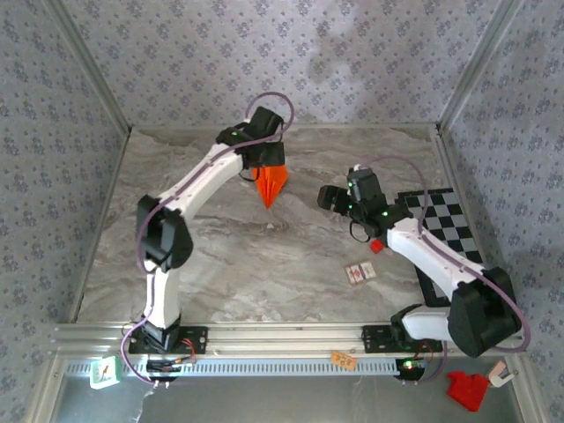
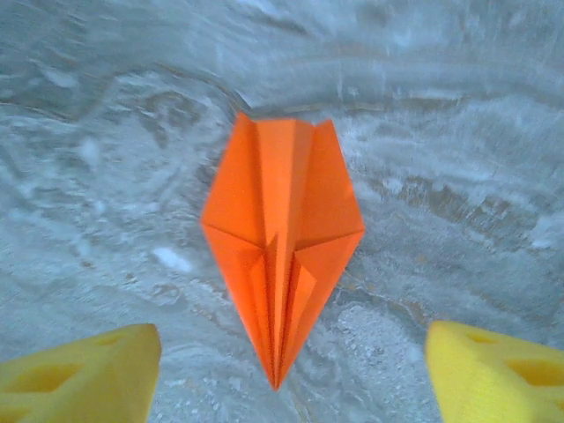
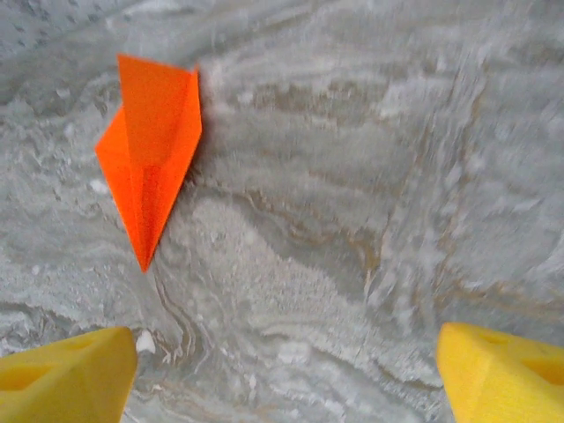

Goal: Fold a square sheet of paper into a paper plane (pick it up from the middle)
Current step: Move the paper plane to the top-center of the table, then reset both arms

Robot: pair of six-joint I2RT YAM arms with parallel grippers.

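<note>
The orange sheet of paper (image 1: 271, 185) lies flat on the marble table, folded into a pointed kite shape with a centre crease, its tip toward the near edge. In the left wrist view the paper (image 2: 282, 229) sits between and ahead of my yellow fingers (image 2: 79, 374). My left gripper (image 2: 291, 374) hovers just behind it, open and holding nothing. My left gripper (image 1: 267, 154) is at the paper's far end. To the right of the paper, my right gripper (image 1: 330, 197) is open and holds nothing. In the right wrist view the paper (image 3: 152, 150) is at upper left, apart from my right gripper (image 3: 286, 374).
A black-and-white checkered board (image 1: 445, 233) lies at the table's right edge. A small red block (image 1: 376, 246) sits under the right arm and a small card (image 1: 359, 273) lies nearer the front. Patterned walls close off the table's back and sides.
</note>
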